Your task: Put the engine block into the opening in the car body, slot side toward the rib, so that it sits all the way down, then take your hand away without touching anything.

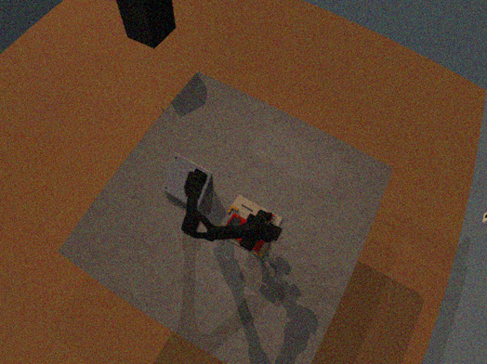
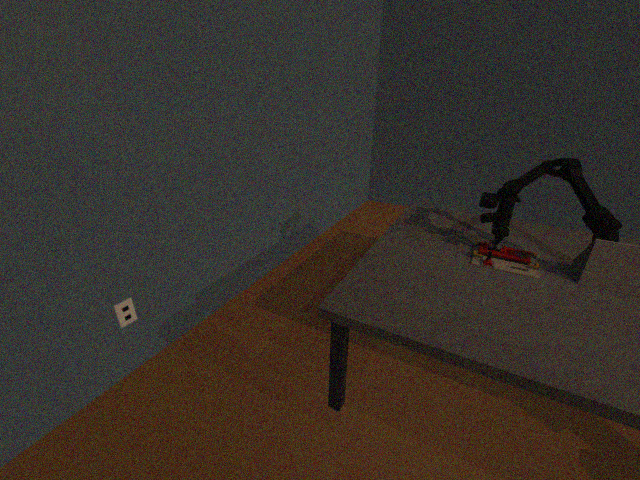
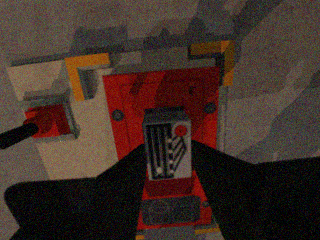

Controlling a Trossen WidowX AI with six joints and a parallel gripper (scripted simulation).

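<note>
The red car body (image 1: 237, 220) (image 2: 516, 253) (image 3: 132, 97) lies flat, held between yellow corner pieces on a pale board. My gripper (image 2: 494, 246) (image 3: 167, 147) points down over it and is shut on the engine block (image 3: 167, 150), one black finger on each side. The block is grey and white, with dark slots and a red round mark on its top face. It stands upright over the middle of the car body, and its top is above the red surface. The fingers and block hide the opening and rib, so I cannot tell how deep the block sits.
The pale board (image 1: 245, 203) (image 2: 519, 269) (image 3: 90, 152) has yellow corners (image 3: 74, 75) (image 3: 227, 62). At its left in the wrist view, a red piece (image 3: 55, 121) with a black rod (image 3: 17, 135) sits in a square holder. The arm's base stands on a light plate (image 1: 179, 173).
</note>
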